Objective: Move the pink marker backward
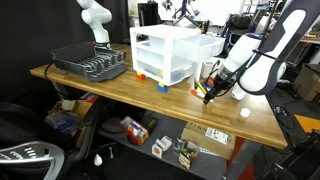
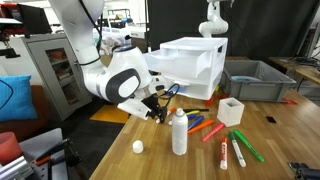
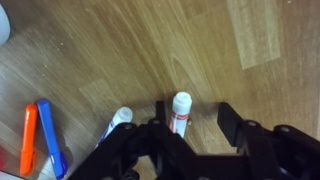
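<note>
Gripper [image 3: 196,118] w/ black fingers hangs low over light wooden table [image 3: 120,50], jaws spread, nothing clamped. Slim white marker [image 3: 181,112] w/ red bands sits btwn the fingers, closer to one side. White-tipped marker [image 3: 117,122] lies just beside; orange marker [image 3: 28,140] & blue marker [image 3: 48,135] lie farther off; white plastic bottle [image 2: 179,132] stands upright near the arm.
</note>
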